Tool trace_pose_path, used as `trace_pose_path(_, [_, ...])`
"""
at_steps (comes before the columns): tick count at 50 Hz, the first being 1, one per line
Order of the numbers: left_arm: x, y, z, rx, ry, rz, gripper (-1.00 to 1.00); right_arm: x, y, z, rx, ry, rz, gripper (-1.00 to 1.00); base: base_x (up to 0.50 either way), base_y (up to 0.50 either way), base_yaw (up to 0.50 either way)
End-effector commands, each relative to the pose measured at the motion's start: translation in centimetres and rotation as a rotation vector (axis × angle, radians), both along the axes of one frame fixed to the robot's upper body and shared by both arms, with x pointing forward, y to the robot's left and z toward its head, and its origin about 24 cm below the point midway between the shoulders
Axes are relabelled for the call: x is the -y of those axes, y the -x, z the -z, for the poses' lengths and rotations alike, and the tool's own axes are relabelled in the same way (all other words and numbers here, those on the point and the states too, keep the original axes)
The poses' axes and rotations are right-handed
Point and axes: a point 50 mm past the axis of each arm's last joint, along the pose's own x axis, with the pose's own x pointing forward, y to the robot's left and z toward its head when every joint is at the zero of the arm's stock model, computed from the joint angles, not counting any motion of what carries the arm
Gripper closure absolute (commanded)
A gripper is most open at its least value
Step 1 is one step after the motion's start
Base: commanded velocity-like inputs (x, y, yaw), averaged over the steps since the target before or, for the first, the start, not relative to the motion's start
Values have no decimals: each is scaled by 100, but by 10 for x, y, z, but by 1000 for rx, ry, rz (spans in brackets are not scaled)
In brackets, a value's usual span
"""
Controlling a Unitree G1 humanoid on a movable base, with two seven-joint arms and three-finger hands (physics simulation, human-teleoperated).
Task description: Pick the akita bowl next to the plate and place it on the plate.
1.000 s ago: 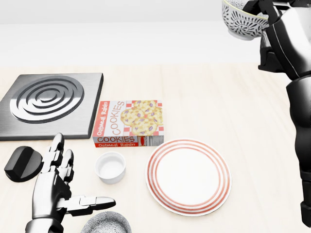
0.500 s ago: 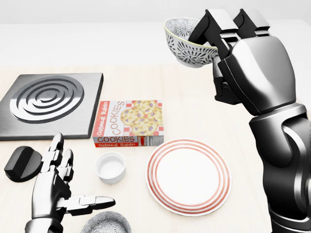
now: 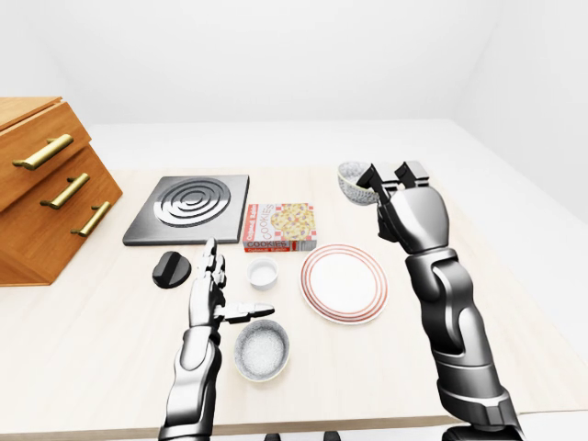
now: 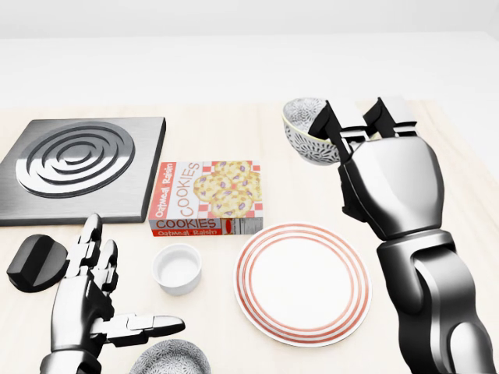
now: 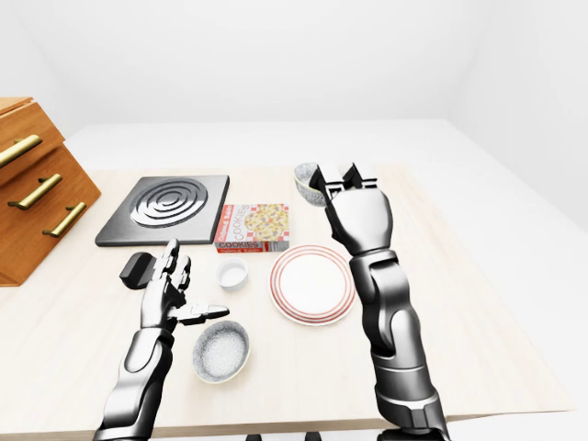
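Akita bowl (image 3: 350,180) first. In the left-eye view it's up in the right hand (image 3: 411,213), with the fingers clenched on its rim. It's at roughly 12 o'clock from the plate (image 3: 343,281) and not on it.

Counts from this view:
- two patterned bowls, the held one plus a second bowl (image 3: 262,349) at the plate's 7 o'clock
- one plate
- one small white cup (image 3: 263,272)
- one cookie box (image 3: 279,227)
- one burner plate (image 3: 188,209)
- one black knob (image 3: 172,269)
- one wooden cabinet (image 3: 46,179), showing three brass handles

The left hand (image 3: 209,294) is spread flat and grasping nothing, and its thumb is just beside the second bowl's rim.

The head view is much tighter, so the cabinet is out of the picture. The held bowl is tilted, and the right hand's fingers (image 4: 331,125) cover its right side. Only bare table (image 4: 312,191) lies between the bowl and the plate. The cookie box is at the plate's 10 o'clock and the white cup at its 9 o'clock. The knob is at 9 o'clock from the left hand. The second bowl is cut off by the bottom edge here, and the right forearm hides the table at the plate's 3 o'clock.

The right-eye view is pretty much the same scene as the left-eye one. The cabinet is cropped by the left edge, and the second bowl shows whole again.
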Motion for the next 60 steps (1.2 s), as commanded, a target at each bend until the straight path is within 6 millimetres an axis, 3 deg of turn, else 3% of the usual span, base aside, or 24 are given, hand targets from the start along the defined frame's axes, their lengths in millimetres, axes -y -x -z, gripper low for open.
trace_pose_path(1, [0, 0, 0, 0, 1, 0, -100, 3, 3, 17, 6, -43, 22, 100, 0, 0, 0])
trace_pose_path(18, [1, -1, -3, -1, -1, 2, -100, -7, 13, 40, -13, -48, 22, 100, 0, 0, 0])
trace_pose_path(25, [-1, -1, 5, -1, -1, 1, -100, -6, 12, 44, -20, -47, 28, 100, 0, 0, 0])
trace_pose_path(46, [1, 0, -2, 0, 0, 0, -100, 5, 15, 83, -86, 3, 95, 100, 0, 0, 0])
trace_pose_path(60, [0, -1, 0, -1, 0, -1, -100, 4, 18, 91, -116, 21, 95, 100, 0, 0, 0])
